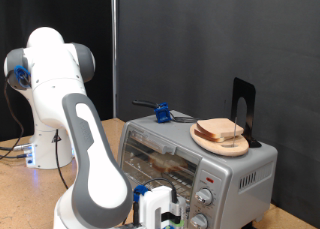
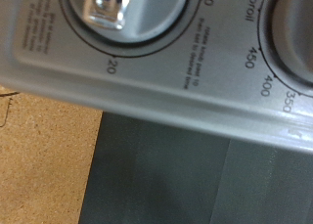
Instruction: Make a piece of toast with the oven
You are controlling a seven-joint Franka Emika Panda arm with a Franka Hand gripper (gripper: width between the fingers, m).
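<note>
The silver-grey oven stands at the exterior view's right with its glass door shut. Two pale slices of bread with brown crusts, for the toast, lie stacked on a round wooden plate on top of the oven. A brownish shape shows dimly through the glass. My gripper hangs low in front of the oven, just left of the round knobs. The wrist view shows the oven's panel very close, with a timer knob and a temperature knob; no fingers show there.
A black stand and a blue-and-black object sit on or behind the oven's top. The arm's white base stands on the wooden table at the exterior view's left. Black curtains form the backdrop.
</note>
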